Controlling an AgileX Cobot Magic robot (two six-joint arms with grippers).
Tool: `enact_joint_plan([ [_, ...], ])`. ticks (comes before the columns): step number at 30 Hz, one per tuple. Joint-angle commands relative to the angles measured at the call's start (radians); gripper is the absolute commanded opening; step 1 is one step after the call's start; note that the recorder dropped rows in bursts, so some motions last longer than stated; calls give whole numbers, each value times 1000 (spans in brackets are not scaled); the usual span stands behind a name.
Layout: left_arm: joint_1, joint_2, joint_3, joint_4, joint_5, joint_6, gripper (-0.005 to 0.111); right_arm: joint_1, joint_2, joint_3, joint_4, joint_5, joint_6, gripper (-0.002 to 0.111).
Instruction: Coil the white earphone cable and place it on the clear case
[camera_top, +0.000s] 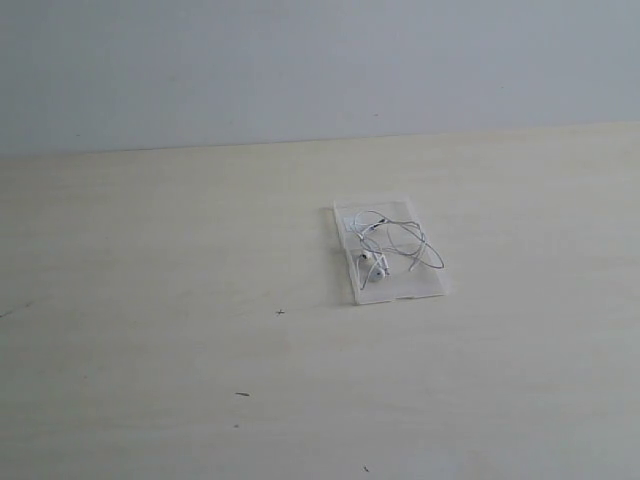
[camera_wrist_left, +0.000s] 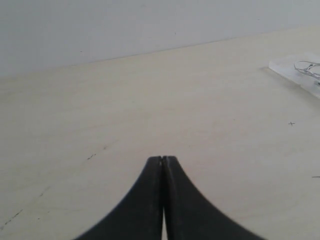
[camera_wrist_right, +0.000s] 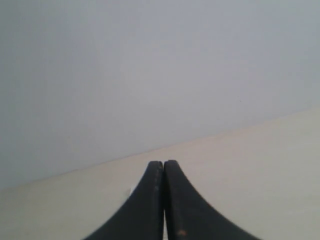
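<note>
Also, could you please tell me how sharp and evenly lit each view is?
Exterior view: flat, even light, the white earphone cable legible on the clear case. Left wrist view: left claw soft-edged, the case washed out at the frame edge. Right wrist view: hazy, right claw blurred.

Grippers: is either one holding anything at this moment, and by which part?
Nothing is held. The left gripper and right gripper are both shut on nothing, away from the white earphone cable, which lies on the clear case.
</note>
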Motion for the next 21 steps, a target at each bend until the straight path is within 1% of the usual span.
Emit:
enact_joint_plan([
  [1, 1, -5, 0, -8, -2, -7, 0, -10, -7, 13, -100, 17, 79, 0],
  [4, 1, -5, 0, -8, -2, -7, 0, -10, -7, 13, -167, 63, 79, 0],
  [9, 1, -5, 0, -8, -2, -7, 0, -10, -7, 13, -190, 234, 79, 0],
  [21, 1, -5, 0, -8, -2, -7, 0, -10, -7, 13, -187, 236, 83, 0],
])
